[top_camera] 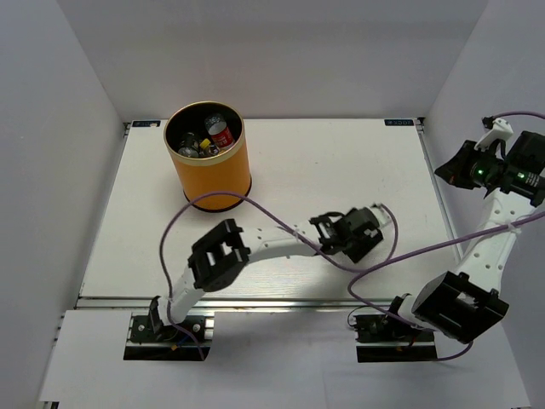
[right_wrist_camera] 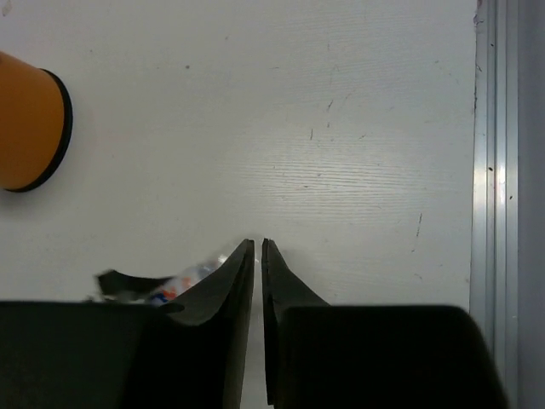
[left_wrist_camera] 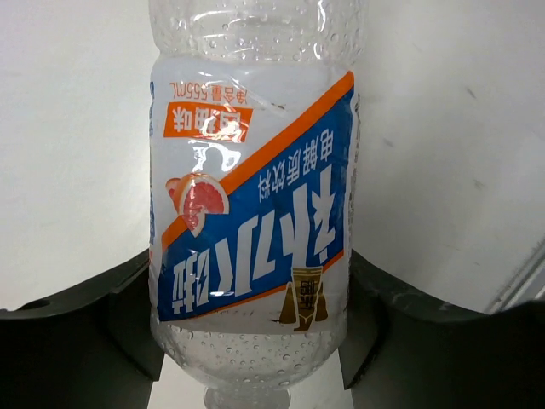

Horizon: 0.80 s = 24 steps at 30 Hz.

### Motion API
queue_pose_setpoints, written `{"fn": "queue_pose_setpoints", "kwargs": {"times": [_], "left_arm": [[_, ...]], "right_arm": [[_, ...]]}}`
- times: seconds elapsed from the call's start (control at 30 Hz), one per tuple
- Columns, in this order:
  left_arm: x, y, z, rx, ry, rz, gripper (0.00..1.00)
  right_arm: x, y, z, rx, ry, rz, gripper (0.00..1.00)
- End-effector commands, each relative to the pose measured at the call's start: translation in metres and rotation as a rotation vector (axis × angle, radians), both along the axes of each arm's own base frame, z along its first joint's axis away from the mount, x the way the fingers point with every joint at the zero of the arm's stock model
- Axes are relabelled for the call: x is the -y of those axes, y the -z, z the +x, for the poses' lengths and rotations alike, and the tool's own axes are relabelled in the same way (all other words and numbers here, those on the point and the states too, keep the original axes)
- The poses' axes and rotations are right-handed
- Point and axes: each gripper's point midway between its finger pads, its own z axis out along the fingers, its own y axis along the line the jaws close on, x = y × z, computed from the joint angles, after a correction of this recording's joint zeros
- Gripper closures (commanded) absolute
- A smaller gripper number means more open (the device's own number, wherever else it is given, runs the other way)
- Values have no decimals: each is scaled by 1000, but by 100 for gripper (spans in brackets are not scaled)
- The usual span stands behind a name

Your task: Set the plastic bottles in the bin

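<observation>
White table (top_camera: pixel 341 170), perhaps lightly scratched

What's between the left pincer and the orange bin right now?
No objects: the top view shows bare table between the bin and the left pincer, with only the arm's purple cable looping over it.

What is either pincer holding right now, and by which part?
The left pincer grips a clear bottle across its blue-labelled body; the right pincer is shut, holding nothing.
</observation>
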Motion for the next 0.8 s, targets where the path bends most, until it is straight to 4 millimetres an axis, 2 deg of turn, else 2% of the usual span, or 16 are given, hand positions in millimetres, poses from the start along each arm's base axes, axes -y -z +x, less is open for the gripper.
{"fn": "queue_pose_setpoints", "kwargs": {"times": [0.0,0.07,0.1,0.13,0.17,0.2,0.27,0.3,0.33,0.4,0.43,0.47,0.53,0.57,0.7,0.77], "left_arm": [[-53,-137,70,170,-307,-193,86],[-87,-159,85,199,-404,-191,89],[-110,-184,91,232,-463,-226,89],[-131,-196,105,237,-530,-244,90],[-150,-203,112,248,-590,-235,90],[-168,-222,116,260,-634,-264,91],[-206,-237,133,293,-755,-257,93],[-228,-255,142,325,-824,-279,93],[-235,-258,147,321,-848,-282,93],[-262,-286,154,367,-920,-324,94],[-282,-292,163,390,-977,-325,94],[-293,-302,165,397,-998,-334,94],[-325,-309,175,422,-1077,-313,94],[-334,-306,178,419,-1102,-306,94],[-384,-280,189,385,-1234,-222,93],[-415,-278,189,392,-1304,-224,93]], "right_arm": [[7,-4,4,72,12,-55,85],[7,12,3,43,12,-41,81],[6,15,3,41,7,-41,79],[6,19,3,36,4,-39,77],[4,31,1,13,0,-18,77],[4,32,1,21,-7,-21,77],[0,44,-1,6,-22,-9,77],[-3,42,-2,18,-31,-12,77],[-4,48,-3,10,-37,-7,77],[-8,51,-6,15,-51,-7,77],[-8,52,-7,19,-63,-16,77],[-11,54,-9,19,-70,-16,77],[-12,56,-12,18,-79,-24,76],[-13,58,-13,19,-86,-20,76],[-19,57,-17,24,-112,-19,74],[-21,58,-20,26,-125,-20,74]]}}
